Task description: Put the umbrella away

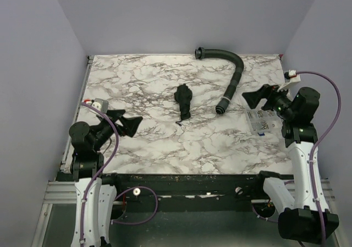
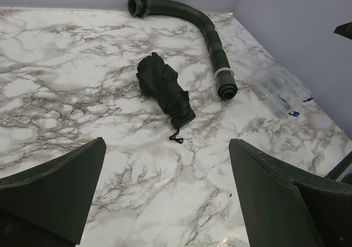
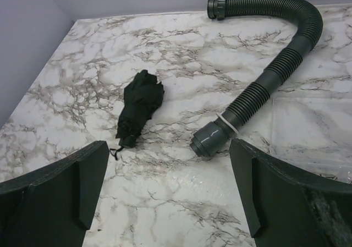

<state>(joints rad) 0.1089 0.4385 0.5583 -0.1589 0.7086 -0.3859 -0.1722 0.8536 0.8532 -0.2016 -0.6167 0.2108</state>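
Top external shows me the folded umbrella (image 1: 183, 101) on the surface (image 1: 154, 142), left of the hose (image 1: 236, 73), with left and right jaws spread wide.

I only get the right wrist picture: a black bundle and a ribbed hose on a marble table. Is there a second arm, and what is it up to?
Observer: Yes. The left gripper is over the left side of the table, open and holding nothing. It faces the umbrella, which is your black bundle.
Operator: And that shiny see-through sheet at my right edge?
Observer: From above it is a clear plastic compartment box with blue latches at its near end. It lies flat, close to the right gripper and just right of the near end of the hose.
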